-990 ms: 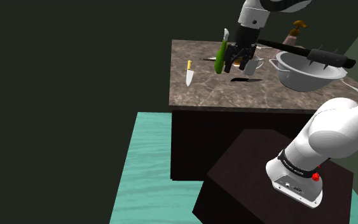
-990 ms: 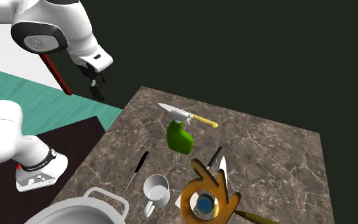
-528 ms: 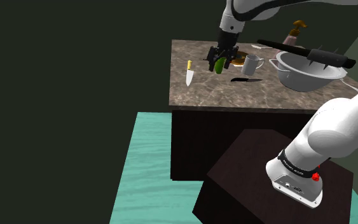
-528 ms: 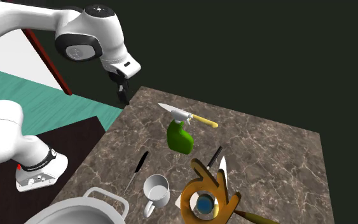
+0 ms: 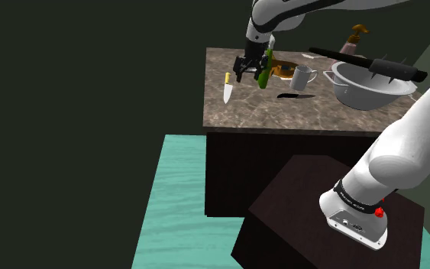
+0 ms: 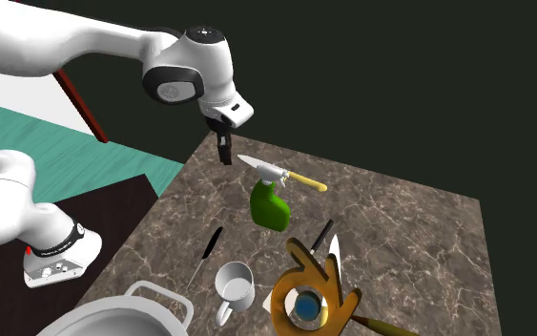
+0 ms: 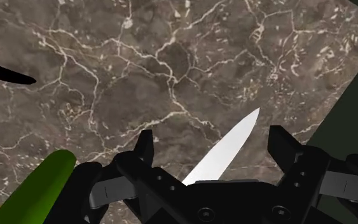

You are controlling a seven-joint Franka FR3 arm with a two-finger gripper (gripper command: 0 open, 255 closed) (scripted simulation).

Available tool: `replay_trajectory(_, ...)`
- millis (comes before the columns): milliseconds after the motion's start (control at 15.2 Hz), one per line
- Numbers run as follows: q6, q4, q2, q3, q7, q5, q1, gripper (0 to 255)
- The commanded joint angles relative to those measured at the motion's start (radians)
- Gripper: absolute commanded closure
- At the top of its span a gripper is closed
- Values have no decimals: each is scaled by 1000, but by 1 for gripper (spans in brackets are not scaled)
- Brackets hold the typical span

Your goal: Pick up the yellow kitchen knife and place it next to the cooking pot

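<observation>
My hand (image 7: 212, 141) hovers open over the stiff, light knife (image 6: 278, 172); I'd grip its yellow handle (image 6: 307, 181), not the slick blade.

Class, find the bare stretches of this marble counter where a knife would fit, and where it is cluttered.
Bare: the counter right of the yellow-handled knife in the second exterior view, and the strip between the black knife and the stand-side edge. Crowded: the mug, green bottle, wooden holder.

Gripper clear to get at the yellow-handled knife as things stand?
Probably yes. The open gripper hangs above the knife, blade between its fingers, bare counter around it. The green bottle sits off to one side, apart from the blade.
</observation>
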Motion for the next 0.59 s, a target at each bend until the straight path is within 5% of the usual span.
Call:
replay_trajectory(0, 14, 71, 78, -2, 9, -2, -3, 0)
replay_trajectory(528, 18, 390, 379, -23, 25, -4, -28, 0)
